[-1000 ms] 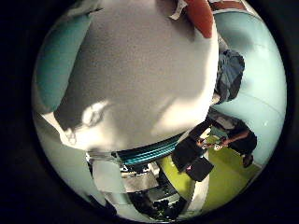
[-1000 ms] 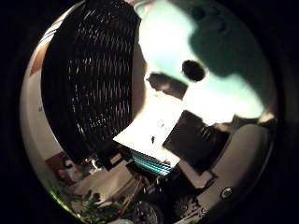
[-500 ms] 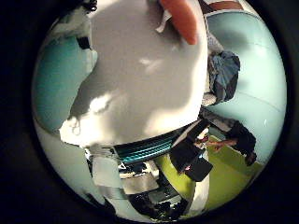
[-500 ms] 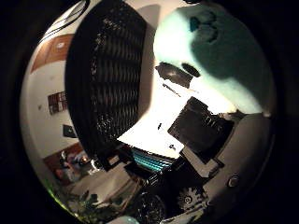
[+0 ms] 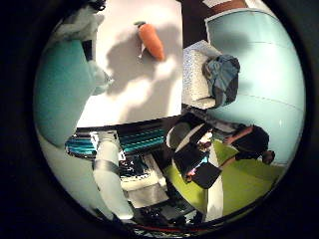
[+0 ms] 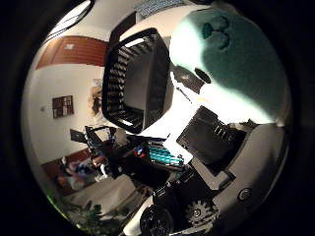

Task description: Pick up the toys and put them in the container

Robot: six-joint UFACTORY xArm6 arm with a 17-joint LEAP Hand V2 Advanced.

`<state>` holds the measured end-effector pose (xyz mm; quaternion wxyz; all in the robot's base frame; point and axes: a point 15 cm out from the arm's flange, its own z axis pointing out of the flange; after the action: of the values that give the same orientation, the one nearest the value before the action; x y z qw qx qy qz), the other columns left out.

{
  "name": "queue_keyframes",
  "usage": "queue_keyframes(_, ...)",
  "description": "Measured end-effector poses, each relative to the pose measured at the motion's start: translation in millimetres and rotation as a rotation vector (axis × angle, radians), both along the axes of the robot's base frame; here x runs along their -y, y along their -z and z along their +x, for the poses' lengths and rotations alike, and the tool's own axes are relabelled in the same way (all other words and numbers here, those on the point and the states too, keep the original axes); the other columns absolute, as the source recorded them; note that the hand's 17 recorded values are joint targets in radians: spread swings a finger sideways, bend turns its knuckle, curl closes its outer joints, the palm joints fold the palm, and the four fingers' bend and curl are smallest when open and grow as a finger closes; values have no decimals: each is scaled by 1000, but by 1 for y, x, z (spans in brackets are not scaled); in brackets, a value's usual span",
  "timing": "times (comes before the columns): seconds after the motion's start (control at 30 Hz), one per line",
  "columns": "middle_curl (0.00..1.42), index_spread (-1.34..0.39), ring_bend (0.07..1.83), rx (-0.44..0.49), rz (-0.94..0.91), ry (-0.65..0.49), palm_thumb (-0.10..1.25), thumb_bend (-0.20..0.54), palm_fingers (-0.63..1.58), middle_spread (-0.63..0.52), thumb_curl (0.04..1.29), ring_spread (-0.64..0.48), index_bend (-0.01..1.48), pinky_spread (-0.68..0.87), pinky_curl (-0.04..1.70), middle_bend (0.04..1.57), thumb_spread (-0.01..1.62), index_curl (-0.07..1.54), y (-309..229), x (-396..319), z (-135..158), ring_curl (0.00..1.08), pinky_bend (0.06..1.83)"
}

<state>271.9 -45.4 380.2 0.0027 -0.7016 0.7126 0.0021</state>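
Bench has dropped away since earlier, so I'm higher now. Teal plush toy (image 6: 236,59) sits against the palm, robot hand (image 6: 221,162) clamped on it; soft, light, squeeze mid-body. Basket (image 6: 138,81) near; carrot (image 5: 151,41) on bench (image 5: 139,94).

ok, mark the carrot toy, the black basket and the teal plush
carrot toy (image 5: 151,42), little finger side palm view, middle of its orange body
black basket (image 6: 139,86), thumb side palm view, slatted inner wall
teal plush (image 6: 241,64), thumb side palm view, its broad teal surface

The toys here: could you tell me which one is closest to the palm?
The teal plush toy, which fills much of both views; the orange carrot toy lies small and apart on the white table.
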Motion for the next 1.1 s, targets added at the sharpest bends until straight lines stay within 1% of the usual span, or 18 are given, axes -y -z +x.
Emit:
queue_keyframes(0.3,989,-286,1310,48,4,-136,1015,-15,1011,-210,695,-277,1010,-197,1078,1243,969,979,-51,-64,-3,902,1262)
queue_keyframes(0.5,989,-290,1302,71,19,-236,1016,-16,1024,-210,703,-279,990,-202,1103,1232,963,992,-70,-113,5,914,1237)
queue_keyframes(0.73,992,-293,1282,61,33,-330,1015,-16,1039,-211,709,-282,974,-208,1125,1216,959,1000,-65,-157,21,925,1210)
queue_keyframes(0.8,994,-295,1277,77,43,-354,1015,-16,1042,-212,710,-283,967,-210,1132,1211,959,1004,-65,-170,28,928,1202)
queue_keyframes(0.93,997,-296,1266,83,49,-380,1023,-14,1049,-213,715,-285,959,-213,1142,1203,957,1007,-63,-191,43,934,1190)
queue_keyframes(1.03,1000,-303,1264,54,63,-393,1029,-14,1052,-214,719,-288,954,-216,1148,1198,955,1008,-54,-204,50,938,1187)
queue_keyframes(1.1,1002,-303,1262,51,74,-398,1030,-15,1053,-215,722,-289,952,-218,1152,1195,953,1010,-50,-212,57,941,1185)
